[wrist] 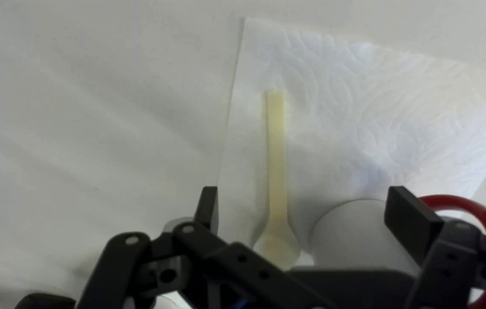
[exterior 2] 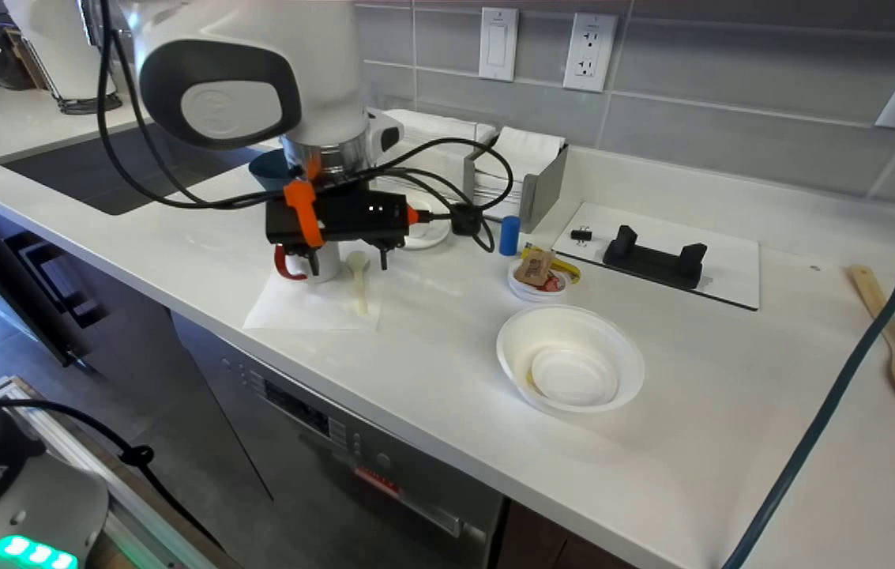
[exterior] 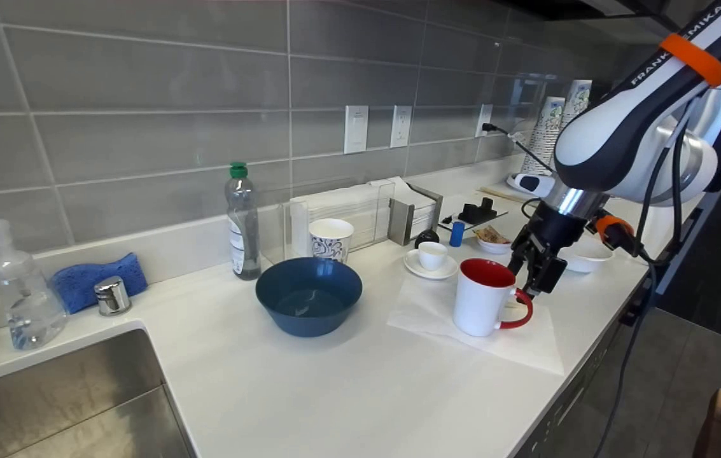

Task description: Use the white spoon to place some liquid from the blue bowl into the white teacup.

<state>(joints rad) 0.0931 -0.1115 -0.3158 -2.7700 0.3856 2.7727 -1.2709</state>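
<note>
The white spoon, pale cream in tone, lies flat on a paper towel in the wrist view and in an exterior view. My gripper is open and empty above the spoon, its fingers spread either side of the spoon's lower part and the mug's side; it also shows in both exterior views. The blue bowl stands near the sink; the arm partly hides it in an exterior view. The white teacup stands on its saucer behind the mug. Any liquid is hard to make out.
A white mug with red handle and inside stands on the paper towel, close beside the gripper. A white bowl and a small bowl of packets stand nearby. A patterned cup and bottle stand behind the blue bowl.
</note>
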